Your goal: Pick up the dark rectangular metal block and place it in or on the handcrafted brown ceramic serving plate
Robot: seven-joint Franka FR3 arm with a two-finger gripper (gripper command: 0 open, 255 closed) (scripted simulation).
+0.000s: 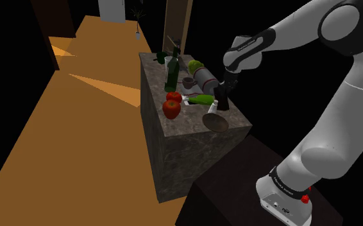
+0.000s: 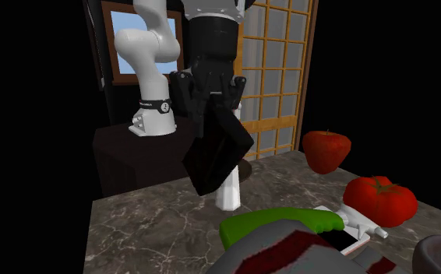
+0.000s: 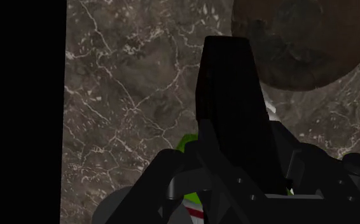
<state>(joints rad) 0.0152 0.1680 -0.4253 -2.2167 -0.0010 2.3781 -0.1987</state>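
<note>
Carrying the dark block (image 2: 217,156); placing not yet done.
Shoulder view: hovering the gripper (image 1: 224,95) near the brown plate (image 1: 216,121), at the counter's (image 1: 174,141) corner beside the stand (image 1: 238,189). Second exterior view: clamping the dark block between the fingers, hanging it tilted, clear of the counter top. Wrist view: pointing its end toward the brown plate's rim, releasing left to do.

Black block (image 2: 217,152) hangs tilted, apparently near the round brown plate (image 3: 299,44).
</note>
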